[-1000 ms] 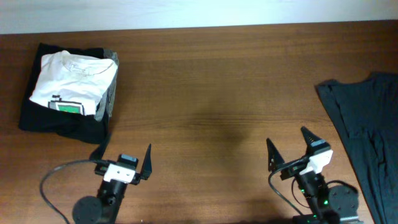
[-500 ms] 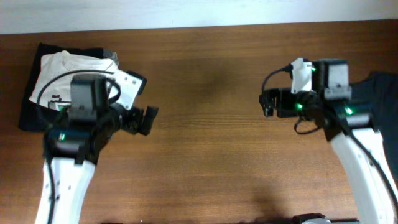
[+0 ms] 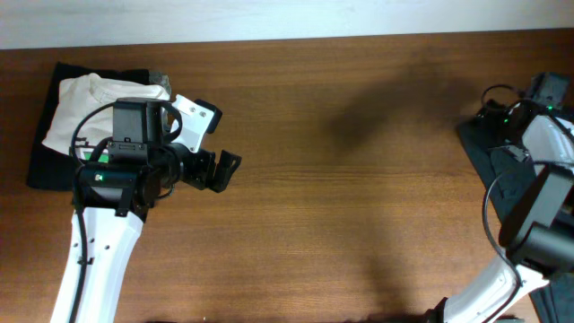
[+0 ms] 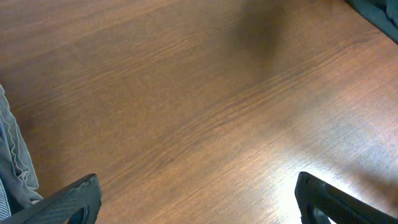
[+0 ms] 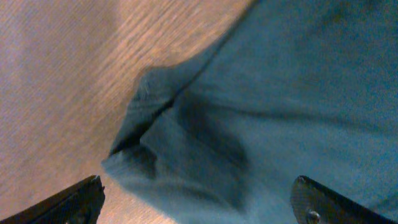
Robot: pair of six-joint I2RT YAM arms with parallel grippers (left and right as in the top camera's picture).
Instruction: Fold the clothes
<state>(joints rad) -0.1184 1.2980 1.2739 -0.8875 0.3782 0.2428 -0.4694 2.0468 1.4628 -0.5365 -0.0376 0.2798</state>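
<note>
**Item 1. L gripper** [image 4: 198,190]: fingers spread wide, nothing btwn them. Only bare bench [image 4: 186,93] lies below and ahead of it. It sits at the end of L arm [image 3: 99,242] and points across the bench twd the R side.

**Item 2. R gripper** [image 5: 196,194]: fingers spread wide, nothing pinched. It is positioned over the edge of the dark T-shirt. Can't tell whether the tips touch the cloth. In overhead cam the gripper is hard to make out at the end of R arm [image 3: 538,215].

**Item 3. dark T-shirt** [image 5: 280,93]: charcoal grey-green, soft, rumpled.
- Lies on the bench directly under R gripper and fills most of the R wrist cam.
- A bunched, folded-over corner sits below and btwn the two fingertips, nearer the tip at the view's left.
- Bare wood shows beyond that corner.
- In overhead cam the cloth runs from under R gripper back alongside R arm.
- Well apart from L gripper, far ahead of it. A dark corner shows at top right of L wrist cam.

**Item 4. white T-shirt** [image 3: 85,108]: folded, behind L gripper, partly hidden by L arm. It rests on a black garment [image 3: 49,170].

**Item 5. grey cloth** [image 4: 13,165]: an edge of it shows near L gripper's fingertip, at the left of the wrist cam.
</note>
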